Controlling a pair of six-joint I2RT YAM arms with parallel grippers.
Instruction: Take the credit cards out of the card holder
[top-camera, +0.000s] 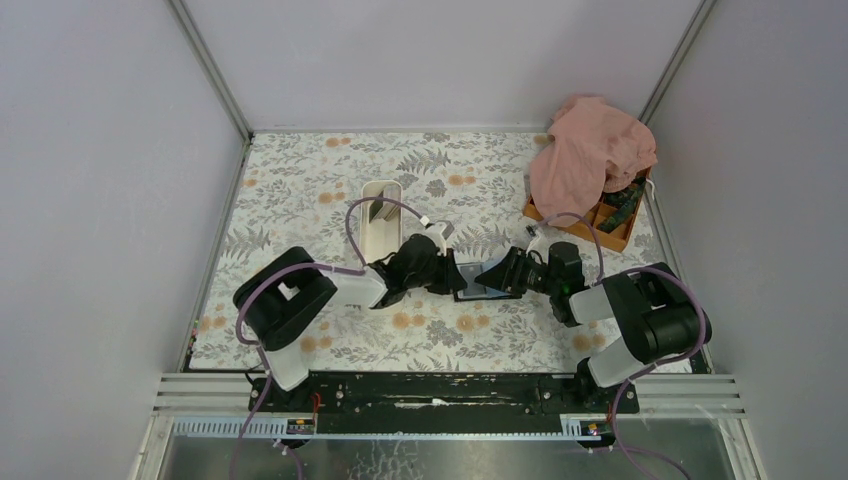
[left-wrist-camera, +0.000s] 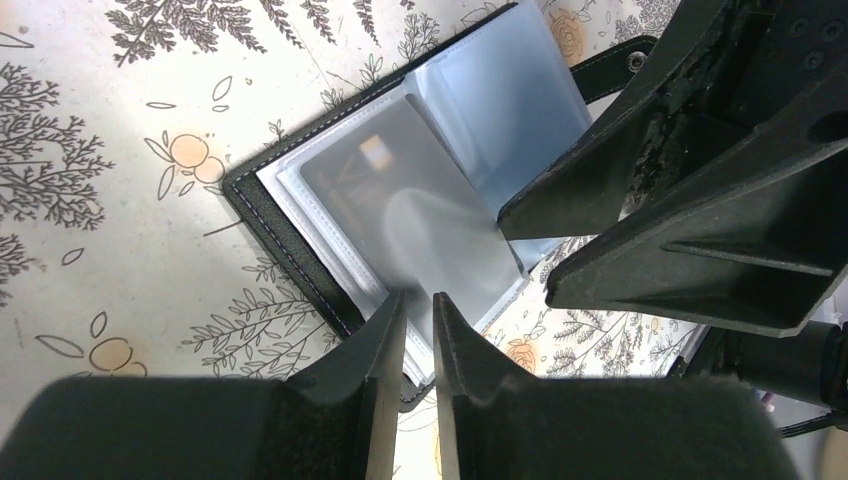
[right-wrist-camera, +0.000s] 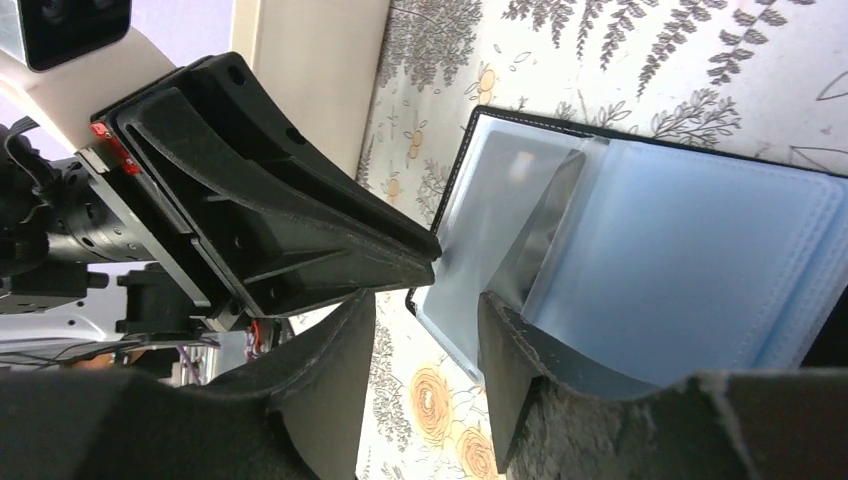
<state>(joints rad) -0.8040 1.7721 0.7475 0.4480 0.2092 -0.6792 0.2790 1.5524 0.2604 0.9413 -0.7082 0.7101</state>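
Left pincer (left-wrist-camera: 418, 300) barely parted at the card holder (left-wrist-camera: 400, 200) edge, grip unclear; right pincer (right-wrist-camera: 425, 310) about half open

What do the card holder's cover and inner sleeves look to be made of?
Cover: black leather or imitation, I can't tell which; matte, with a stitched seam along the edge. Inner sleeves: thin flexible plastic, translucent bluish-grey and glossy; a card shows dimly through one and light glares off them.

My left gripper (top-camera: 443, 272) and right gripper (top-camera: 503, 272) meet at the open card holder (top-camera: 487, 291). A white tray (top-camera: 372, 240) lies just beyond my left gripper.
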